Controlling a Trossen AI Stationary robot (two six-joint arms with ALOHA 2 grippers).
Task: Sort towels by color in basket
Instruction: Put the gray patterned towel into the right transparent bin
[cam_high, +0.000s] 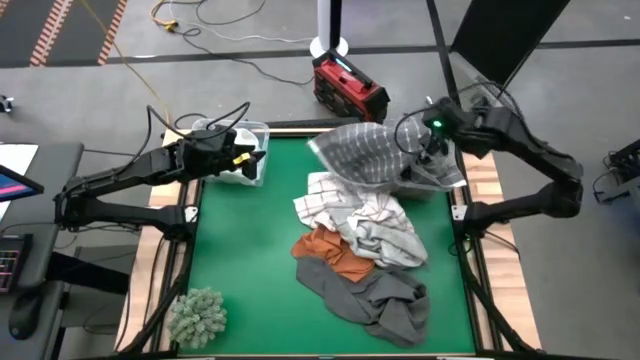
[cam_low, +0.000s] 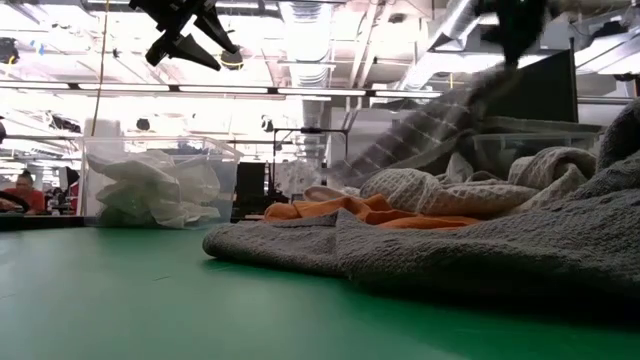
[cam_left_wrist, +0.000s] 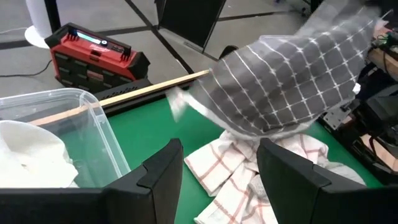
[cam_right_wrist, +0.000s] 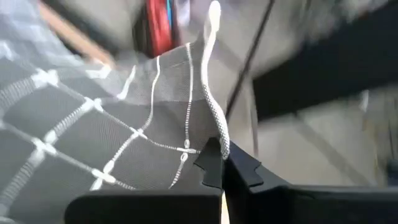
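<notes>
A dark grey towel with a white grid (cam_high: 360, 150) (cam_low: 430, 130) hangs spread in the air from my shut right gripper (cam_high: 432, 140), above the table's far right part and the pile. In the low view it slants down from the gripper. The pile on the green table holds a white checked towel (cam_high: 335, 205), a light grey one (cam_high: 392, 242), a rust-orange one (cam_high: 335, 255) and a dark grey one (cam_high: 378, 298). My left gripper (cam_left_wrist: 217, 180) is open and empty beside the clear bin (cam_high: 245, 150), which holds white towels (cam_low: 150, 190). My right gripper pinches the grid towel's hemmed edge (cam_right_wrist: 216, 127) between its two fingertips (cam_right_wrist: 211, 168). The towel is lifted clear and hangs spread below and to the left of the gripper, over the pile.
A second clear bin (cam_high: 432, 182) sits at the table's right edge, partly under the hanging towel. A fuzzy grey-green clump (cam_high: 197, 315) lies at the near left corner. A red device (cam_high: 348, 85) stands on the floor beyond the far edge. Bare green mat (cam_high: 240, 250) lies left of the pile.
</notes>
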